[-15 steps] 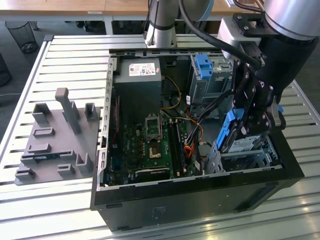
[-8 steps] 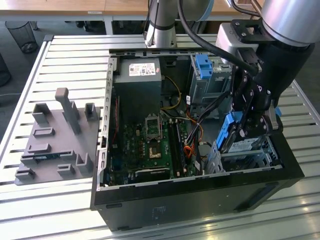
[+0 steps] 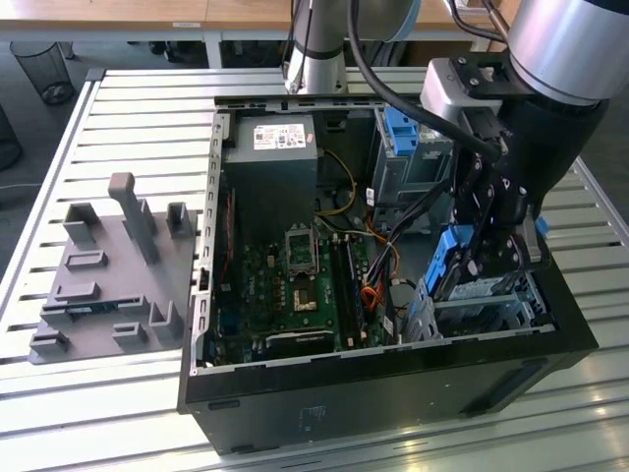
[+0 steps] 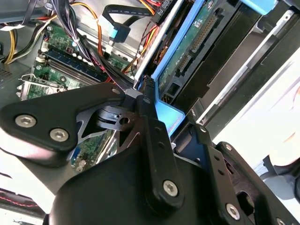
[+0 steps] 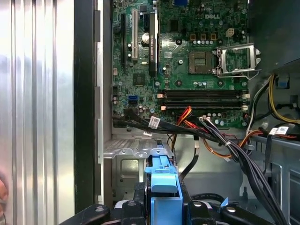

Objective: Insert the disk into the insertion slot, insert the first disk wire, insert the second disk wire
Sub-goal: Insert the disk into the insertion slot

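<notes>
Disk (image 3: 450, 258) is pinched by its blue frame in your gripper (image 3: 477, 264) in the exterior view. It's tilted up on edge right over the slot (image 3: 491, 307), at the case's (image 3: 393, 393) corner on the exterior view's right. In the second wrist view, the fingers (image 4: 149, 117) clamp that frame and the disk's (image 4: 197, 37) green board side is showing. In the first wrist view, the disk (image 5: 164, 187) is edge-on, with the silver slot (image 5: 124, 161) just beyond it and the motherboard (image 5: 187, 70) past that.

Ribbed metal table (image 3: 147, 108) in the exterior view carries an open black computer case (image 3: 393, 398) at centre, with a grey plastic holder plate (image 3: 98, 295) just beside it at the case's nine o'clock.
</notes>
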